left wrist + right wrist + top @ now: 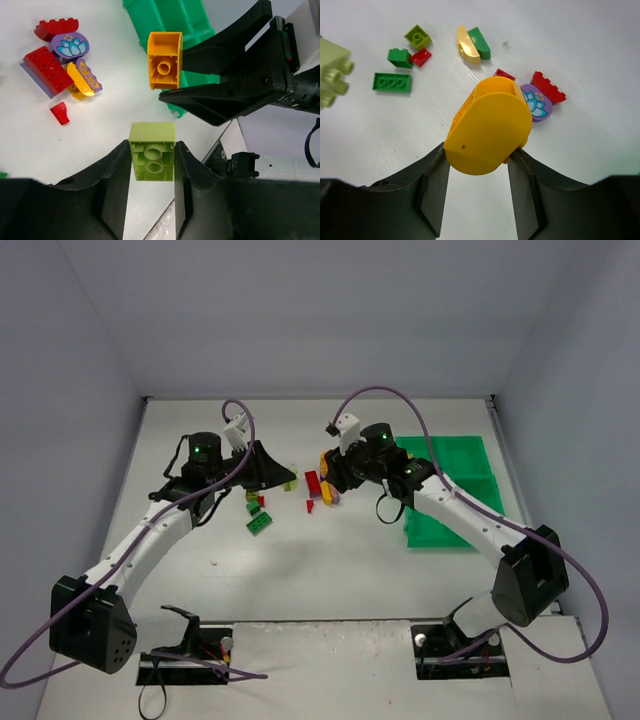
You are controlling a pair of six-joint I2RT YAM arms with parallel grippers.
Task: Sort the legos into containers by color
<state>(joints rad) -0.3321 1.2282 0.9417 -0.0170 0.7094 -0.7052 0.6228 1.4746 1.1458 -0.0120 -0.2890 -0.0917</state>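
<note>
My left gripper (pixel 152 155) is shut on a lime green brick (pixel 152 159), held clear above the table; it also shows in the top view (pixel 291 483). My right gripper (pixel 477 152) is shut on a rounded orange-yellow brick (pixel 490 131), also lifted. The two grippers face each other closely mid-table (pixel 288 478) (pixel 327 468). The bright green tray (pixel 450 495) lies to the right, partly under my right arm. Loose legos lie below: red bricks (pixel 47 70), a purple lotus piece (pixel 70 46), green bricks (pixel 392 82).
More loose pieces lie on the white table: a pale yellow arc (pixel 467 46), a dark green arc (pixel 480 42), a small lime brick (pixel 417 36), a small red piece (pixel 60 112). Grey walls enclose the table on three sides.
</note>
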